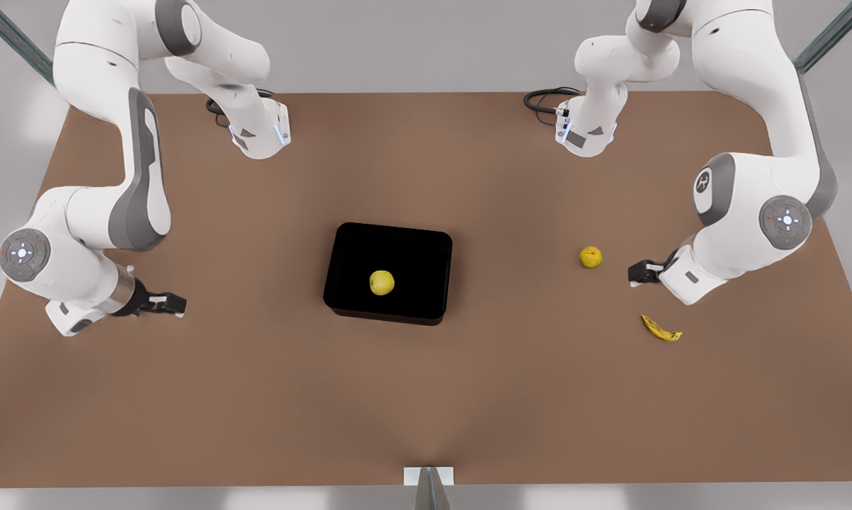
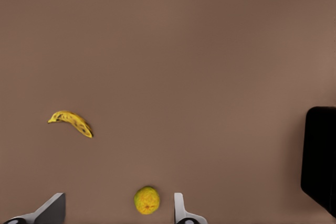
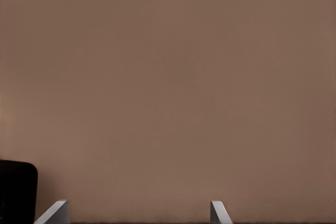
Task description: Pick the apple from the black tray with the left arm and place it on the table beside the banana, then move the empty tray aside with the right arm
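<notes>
Step in hand: apple pick, not yet begun. Small round yellow-green apple inside glossy black rectangular tray on matte brown counter. Spotted yellow banana well apart, near left end effector, fingers spread, empty. Right end effector waiting, spread, empty. Next: swing left end effector over tray, descend around apple.

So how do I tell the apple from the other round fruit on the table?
The apple lies inside the black tray; the orange fruit sits on the bare table, toward the front view's right, near the banana. The apple is smooth yellow-green; the orange fruit is deeper orange-yellow with a darker spot. The apple looks slightly larger. Both are small, round and untouched.
</notes>
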{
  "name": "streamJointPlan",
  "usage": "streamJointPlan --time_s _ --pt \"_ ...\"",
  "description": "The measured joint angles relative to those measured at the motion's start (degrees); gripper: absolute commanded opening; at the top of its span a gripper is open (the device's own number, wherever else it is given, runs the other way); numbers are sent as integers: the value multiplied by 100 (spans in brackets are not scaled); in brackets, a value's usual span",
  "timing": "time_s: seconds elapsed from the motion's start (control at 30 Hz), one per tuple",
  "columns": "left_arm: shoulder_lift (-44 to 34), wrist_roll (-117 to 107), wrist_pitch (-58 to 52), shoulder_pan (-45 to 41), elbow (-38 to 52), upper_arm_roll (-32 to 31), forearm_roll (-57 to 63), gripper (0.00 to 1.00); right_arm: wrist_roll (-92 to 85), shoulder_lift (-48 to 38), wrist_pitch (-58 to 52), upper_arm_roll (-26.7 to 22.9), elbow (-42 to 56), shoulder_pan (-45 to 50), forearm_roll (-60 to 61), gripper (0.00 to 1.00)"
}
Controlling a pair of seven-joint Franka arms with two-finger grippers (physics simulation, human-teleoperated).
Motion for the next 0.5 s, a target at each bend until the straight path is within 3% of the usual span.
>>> streamJointPlan --time_s 0.13,0.3,0.5 --pt "163 -75 129 -365 58 -27 -81 100 36 -275 -13 0 -265 -1 9 100" --pt "736 -650 276 -2608 642 -245 -9 100 64 342 326 0 -247 -9 -80 100" --pt "2220 -1901 1105 -3568 1358 -554 284 100 98 -102 320 -34 -38 -14 -144 100"
